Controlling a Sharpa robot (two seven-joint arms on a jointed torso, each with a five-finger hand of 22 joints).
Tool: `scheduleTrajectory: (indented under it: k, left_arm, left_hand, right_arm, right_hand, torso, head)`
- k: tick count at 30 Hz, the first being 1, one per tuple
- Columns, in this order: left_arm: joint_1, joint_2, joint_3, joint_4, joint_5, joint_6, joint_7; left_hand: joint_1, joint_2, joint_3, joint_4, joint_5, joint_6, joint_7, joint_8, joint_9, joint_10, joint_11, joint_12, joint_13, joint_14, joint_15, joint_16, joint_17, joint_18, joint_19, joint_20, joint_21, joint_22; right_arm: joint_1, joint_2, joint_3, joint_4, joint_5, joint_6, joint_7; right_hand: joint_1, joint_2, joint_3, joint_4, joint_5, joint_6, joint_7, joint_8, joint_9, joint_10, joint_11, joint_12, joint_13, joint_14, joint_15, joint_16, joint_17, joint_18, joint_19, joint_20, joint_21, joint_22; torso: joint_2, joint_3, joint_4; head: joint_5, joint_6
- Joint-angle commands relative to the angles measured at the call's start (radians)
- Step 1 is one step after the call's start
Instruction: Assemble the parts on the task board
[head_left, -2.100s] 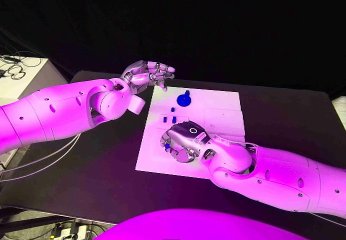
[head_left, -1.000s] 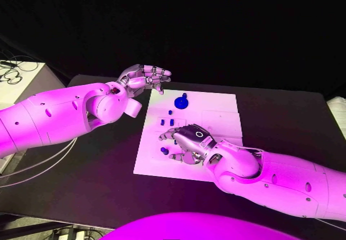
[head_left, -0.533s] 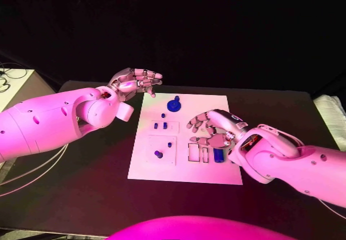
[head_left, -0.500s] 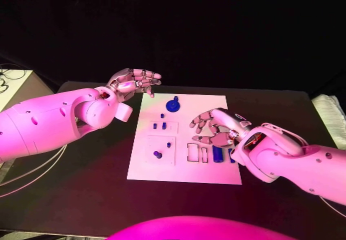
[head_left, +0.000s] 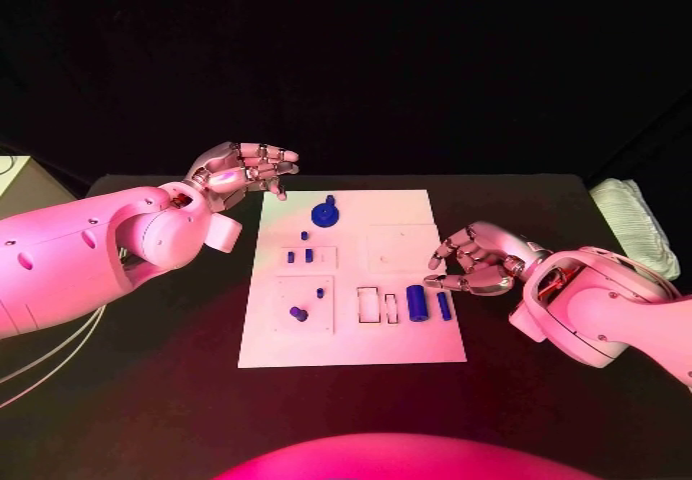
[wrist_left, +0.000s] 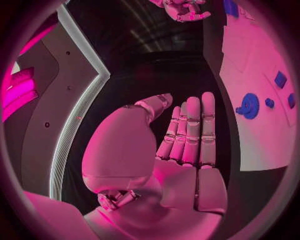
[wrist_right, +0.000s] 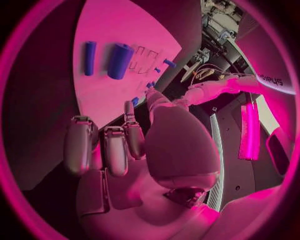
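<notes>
The white task board (head_left: 411, 225) lies in the middle of the black table. On it a blue gear (head_left: 325, 212) sits at the far end, with small blue pieces (head_left: 300, 256) below it and two more (head_left: 299, 314) lower left. A thick blue cylinder (head_left: 417, 302) and a thin blue peg (head_left: 443, 305) lie near the right edge, beside two empty rectangular slots (head_left: 378, 305). My right hand (head_left: 473, 265) hovers just off the board's right edge, fingers loosely curled, holding nothing. My left hand (head_left: 238, 165) hangs past the far left corner, fingers apart and empty. The right wrist view shows the cylinder (wrist_right: 119, 61) and peg (wrist_right: 90, 51).
A pale folded cloth (head_left: 635, 228) lies at the table's right edge. Black table surface surrounds the board on all sides. The left wrist view shows the gear (wrist_left: 250, 105) on the board and my right hand (wrist_left: 181, 9) far off.
My right hand has moved from over the board's left-middle to beside its right edge, uncovering the cylinder and peg. The head camera has shifted. The left hand stays near the far corner.
</notes>
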Motion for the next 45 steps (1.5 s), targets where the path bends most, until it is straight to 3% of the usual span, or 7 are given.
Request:
scheduleTrajectory:
  k: [1,4,9,14,27,37,45]
  left_arm:
    - [-0.001,-0.001,0.0,0.005,0.004,0.006,0.016]
    - [-0.001,-0.002,0.0,0.007,0.004,0.006,0.016]
    - [-0.001,-0.003,0.0,0.009,0.004,0.007,0.015]
    - [-0.002,-0.005,0.0,0.012,0.004,0.007,0.013]
    - [-0.001,-0.011,0.0,0.015,0.004,0.009,0.01]
    - [-0.001,-0.013,0.0,0.015,0.004,0.012,0.007]
    - [-0.001,-0.015,0.0,0.016,0.004,0.014,0.003]
  left_hand:
    - [-0.007,0.0,0.001,0.004,0.0,-0.004,0.017,0.005,-0.001,-0.009,0.001,0.005,-0.001,0.0,0.008,0.001,0.001,0.016,0.004,0.002,-0.003,-0.001]
    - [-0.007,0.0,0.001,0.004,0.0,-0.005,0.017,0.006,-0.001,-0.01,0.001,0.006,-0.001,0.0,0.008,0.001,0.001,0.016,0.004,0.002,-0.005,-0.002]
    - [-0.007,0.0,0.001,0.004,0.0,-0.005,0.017,0.006,-0.001,-0.01,0.001,0.006,-0.001,0.0,0.008,0.001,0.001,0.016,0.004,0.002,-0.005,-0.002]
    - [-0.007,0.0,0.001,0.004,0.0,-0.005,0.017,0.006,-0.001,-0.01,0.001,0.006,-0.001,0.0,0.008,0.001,0.001,0.016,0.004,0.002,-0.005,-0.002]
    - [-0.006,0.0,0.001,0.005,0.001,-0.005,0.017,0.007,-0.001,-0.01,0.001,0.007,-0.002,-0.001,0.008,0.001,0.002,0.016,0.005,0.002,-0.006,-0.003]
    - [-0.006,0.0,0.001,0.005,0.001,-0.005,0.017,0.007,-0.001,-0.01,0.001,0.007,-0.002,-0.001,0.008,0.001,0.002,0.016,0.005,0.002,-0.006,-0.003]
    - [-0.006,0.0,0.001,0.005,0.001,-0.005,0.017,0.007,-0.001,-0.01,0.001,0.007,-0.002,-0.001,0.008,0.001,0.002,0.016,0.005,0.002,-0.006,-0.003]
  right_arm:
    - [-0.013,-0.009,-0.002,0.017,-0.073,0.03,-0.119]
    - [-0.024,-0.008,-0.004,0.021,-0.103,0.025,-0.15]
    - [-0.045,0.01,-0.005,0.014,-0.127,0.016,-0.185]
    - [-0.06,0.035,-0.006,-0.003,-0.154,0.002,-0.212]
    - [-0.085,0.095,-0.006,-0.047,-0.235,0.013,-0.266]
    - [-0.092,0.135,-0.006,-0.077,-0.264,0.042,-0.276]
    - [-0.1,0.153,-0.008,-0.096,-0.289,0.093,-0.28]
  right_hand:
    - [-0.022,0.003,-0.02,0.001,-0.006,0.006,-0.004,0.006,0.003,0.004,0.0,0.005,0.011,0.073,-0.004,0.008,0.081,-0.009,0.038,-0.001,0.013,0.037]
    - [-0.039,0.009,-0.042,0.001,-0.006,0.008,-0.005,0.011,0.005,0.011,-0.002,0.011,0.028,0.077,-0.005,0.016,0.103,-0.013,0.042,-0.001,0.03,0.054]
    - [-0.104,0.033,-0.105,0.003,-0.015,0.01,-0.008,0.022,0.009,0.03,-0.004,0.027,0.069,0.089,-0.005,0.037,0.165,-0.023,0.054,-0.002,0.079,0.098]
    - [-0.114,0.055,-0.165,0.002,0.016,0.011,-0.01,0.03,0.012,0.047,-0.004,0.041,0.101,0.093,-0.005,0.046,0.19,-0.03,0.062,-0.001,0.112,0.129]
    - [-0.144,0.079,-0.212,0.004,0.027,0.021,-0.014,0.043,0.016,0.056,-0.008,0.046,0.119,0.097,-0.008,0.052,0.209,-0.033,0.065,-0.002,0.128,0.145]
    - [-0.133,0.081,-0.226,0.001,0.015,0.029,-0.018,0.053,0.019,0.055,-0.011,0.042,0.119,0.098,-0.01,0.053,0.212,-0.034,0.066,-0.003,0.134,0.151]
    - [-0.067,0.063,-0.215,0.0,0.002,0.033,-0.022,0.069,0.023,0.054,-0.015,0.036,0.121,0.098,-0.013,0.053,0.216,-0.035,0.065,-0.006,0.137,0.155]
  torso:
    - [-0.001,-0.0007,0.0001]
    - [0.0,0.0,-0.0005]
    - [-0.001,-0.0025,0.0009]
    - [0.001,-0.0023,0.0035]
    - [0.002,-0.0007,0.0003]
    - [0.001,-0.0019,0.0024]
    - [0.0,-0.0012,0.0013]
  head:
    - [-0.004,0.002]
    - [-0.003,0.002]
    - [-0.005,0.001]
    - [-0.005,0.0]
    - [0.003,-0.005]
    - [-0.001,-0.011]
    - [0.004,-0.016]
